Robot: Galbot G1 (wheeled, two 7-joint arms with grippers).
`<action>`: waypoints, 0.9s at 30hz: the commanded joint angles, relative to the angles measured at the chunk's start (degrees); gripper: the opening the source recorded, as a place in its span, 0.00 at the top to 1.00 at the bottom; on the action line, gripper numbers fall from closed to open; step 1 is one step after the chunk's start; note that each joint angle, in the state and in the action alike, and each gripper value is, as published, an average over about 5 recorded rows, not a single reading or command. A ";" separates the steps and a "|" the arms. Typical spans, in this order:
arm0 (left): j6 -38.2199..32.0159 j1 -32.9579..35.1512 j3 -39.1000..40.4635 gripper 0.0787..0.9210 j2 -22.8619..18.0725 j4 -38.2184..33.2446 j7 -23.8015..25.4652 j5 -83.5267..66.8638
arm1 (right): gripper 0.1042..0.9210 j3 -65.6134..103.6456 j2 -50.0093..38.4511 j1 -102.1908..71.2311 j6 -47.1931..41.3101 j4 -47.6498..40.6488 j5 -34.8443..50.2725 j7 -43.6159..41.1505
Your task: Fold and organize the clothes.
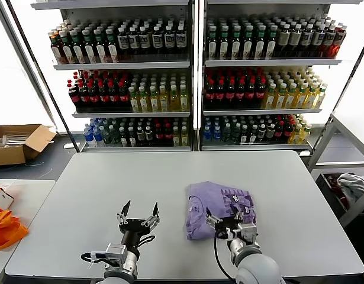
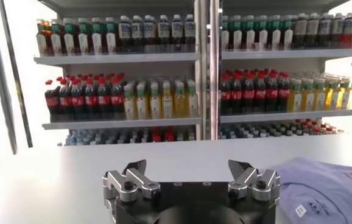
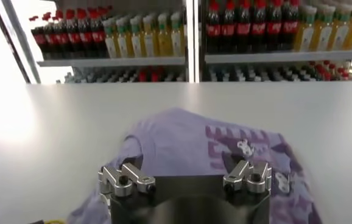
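The lavender T-shirt point(image 1: 220, 204) lies folded into a rough square on the grey table point(image 1: 110, 177), right of the middle, with dark purple print on its upper right part. My right gripper point(image 1: 228, 222) is open and empty, its fingers spread just over the shirt's near edge. In the right wrist view the shirt point(image 3: 188, 143) fills the space beyond that gripper point(image 3: 187, 165). My left gripper point(image 1: 139, 210) is open and empty above bare table, left of the shirt. In the left wrist view point(image 2: 188, 167) the shirt's edge point(image 2: 328, 185) lies off to one side.
Shelves of bottles point(image 1: 187, 77) stand behind the table. A cardboard box point(image 1: 19, 142) sits on the floor at the far left. An orange fabric bag point(image 1: 4, 228) lies on a side table at the left. A grey-white cloth heap point(image 1: 350, 186) lies in a rack at the right.
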 commanded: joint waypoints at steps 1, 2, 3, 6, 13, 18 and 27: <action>0.31 0.61 -0.35 0.12 0.04 -0.94 0.07 0.03 | 0.12 -1.48 3.12 14.82 1.82 -11.32 -0.41 0.74; 0.36 0.77 -0.52 0.12 0.08 -1.10 0.10 0.01 | 0.12 -1.76 3.81 15.78 1.61 -13.19 -0.20 1.49; 0.41 0.92 -0.69 0.12 0.13 -1.20 0.13 -0.01 | 0.12 -1.91 4.45 16.44 1.34 -14.67 0.03 2.18; 0.42 1.24 -1.00 0.12 0.23 -1.20 0.15 -0.10 | 0.12 -1.93 6.26 17.30 0.66 -18.38 0.20 4.19; 1.01 0.74 -0.92 0.12 0.22 -1.05 0.27 -0.55 | 0.12 -2.03 8.32 16.40 0.12 -22.27 0.40 5.60; 1.23 0.34 -1.13 0.12 0.47 -0.87 0.32 -1.05 | 0.12 -2.07 8.70 14.81 0.18 -22.84 0.77 5.38; 1.22 0.19 -1.14 0.12 0.53 -0.76 0.32 -1.26 | 0.12 -1.88 8.56 14.32 0.41 -21.76 0.91 5.15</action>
